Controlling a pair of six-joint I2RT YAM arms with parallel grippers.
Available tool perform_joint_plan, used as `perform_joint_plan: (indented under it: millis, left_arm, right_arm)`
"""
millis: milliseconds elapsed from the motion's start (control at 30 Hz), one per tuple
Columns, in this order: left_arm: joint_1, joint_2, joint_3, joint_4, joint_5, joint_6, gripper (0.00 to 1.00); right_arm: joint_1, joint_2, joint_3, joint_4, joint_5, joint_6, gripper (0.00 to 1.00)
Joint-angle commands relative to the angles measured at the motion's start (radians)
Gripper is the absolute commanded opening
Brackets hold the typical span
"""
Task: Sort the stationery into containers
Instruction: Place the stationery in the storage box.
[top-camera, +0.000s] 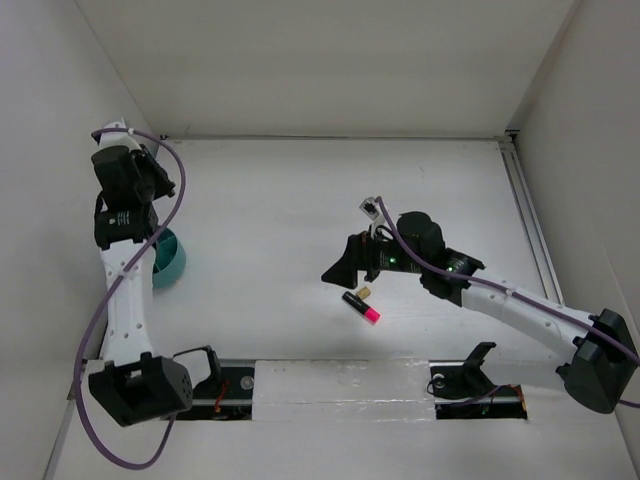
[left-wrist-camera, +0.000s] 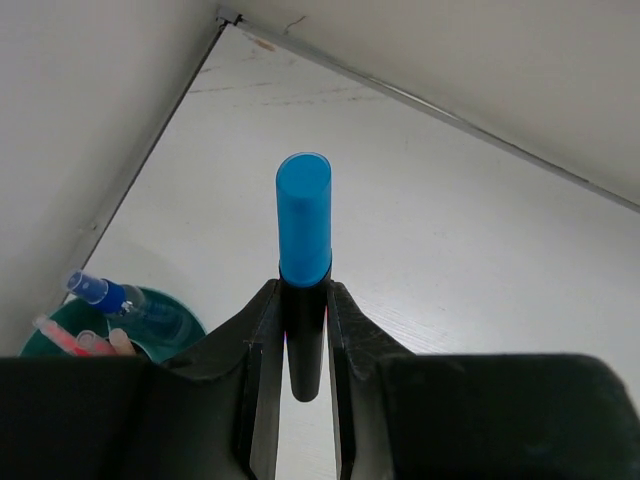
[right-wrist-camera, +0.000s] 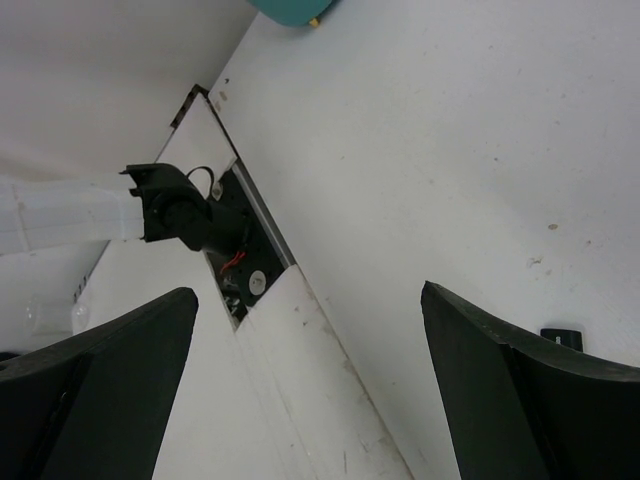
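My left gripper (top-camera: 140, 172) is raised by the left wall, above and behind the round teal organizer (top-camera: 168, 258). In the left wrist view the gripper (left-wrist-camera: 304, 300) is shut on a black marker with a blue cap (left-wrist-camera: 304, 225). The organizer (left-wrist-camera: 172, 322) at lower left holds a clear blue-capped pen (left-wrist-camera: 100, 293) and a thin pink pen (left-wrist-camera: 55, 336). My right gripper (top-camera: 340, 268) is open and empty, high over the table, near a black marker with a pink end (top-camera: 362, 307) and a tan bit (top-camera: 365, 293). Its jaws (right-wrist-camera: 310, 300) stand wide apart.
White walls close in the table on the left, back and right. A metal rail (top-camera: 528, 220) runs along the right side. The arm bases (top-camera: 140, 385) sit at the near edge. The right wrist view shows the left arm's base (right-wrist-camera: 180, 212) and the organizer's edge (right-wrist-camera: 295, 10).
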Motion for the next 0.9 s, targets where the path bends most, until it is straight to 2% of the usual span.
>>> perform_joint_plan:
  millis: [0, 67, 167, 267, 333, 433, 467, 600, 667, 700, 733, 767, 867]
  left_arm:
    - [0.001, -0.101, -0.066, 0.102, 0.048, 0.018, 0.00]
    - [0.001, -0.101, -0.103, 0.102, 0.066, 0.027, 0.00]
    - [-0.021, -0.091, -0.166, 0.126, 0.170, 0.038, 0.00]
    - [-0.106, -0.056, -0.178, 0.126, 0.125, 0.038, 0.00]
    - [-0.107, -0.046, -0.178, 0.117, 0.146, 0.038, 0.00]
    - [-0.096, -0.046, -0.178, 0.085, 0.079, 0.052, 0.00]
    - [-0.067, -0.046, -0.168, 0.073, 0.078, 0.052, 0.00]
    - [0.199, -0.068, -0.168, 0.063, 0.144, 0.041, 0.00]
    - [0.267, -0.077, -0.143, 0.054, 0.124, 0.029, 0.00]
    - [0.303, -0.077, -0.143, 0.081, 0.167, 0.009, 0.00]
    - [0.414, -0.086, -0.154, 0.095, 0.268, -0.040, 0.00]
    - [0.459, -0.086, -0.154, 0.106, 0.302, -0.056, 0.00]
    - [0.479, -0.095, -0.166, 0.106, 0.180, -0.056, 0.00]
  right_arm:
    - [-0.003, -0.006, -0.002, 0.039, 0.015, -0.001, 1.00]
    - [-0.003, -0.006, -0.002, 0.039, 0.015, -0.001, 1.00]
    - [-0.003, 0.003, -0.002, 0.039, 0.025, -0.001, 1.00]
    - [-0.003, 0.003, -0.002, 0.039, 0.035, -0.001, 1.00]
    - [-0.012, 0.003, -0.002, 0.039, 0.035, -0.001, 1.00]
    - [-0.012, 0.003, -0.002, 0.039, 0.044, -0.001, 1.00]
    - [-0.012, 0.003, -0.002, 0.039, 0.044, -0.001, 1.00]
    - [-0.012, -0.006, -0.002, 0.039, 0.044, -0.001, 1.00]
    - [-0.012, -0.006, -0.002, 0.039, 0.044, -0.001, 1.00]
    - [-0.012, -0.018, -0.002, 0.039, 0.044, -0.001, 1.00]
    - [-0.012, -0.029, -0.002, 0.039, 0.044, -0.001, 1.00]
    - [-0.012, -0.029, -0.002, 0.039, 0.044, -0.001, 1.00]
    - [-0.012, -0.038, -0.012, 0.039, 0.033, -0.010, 1.00]
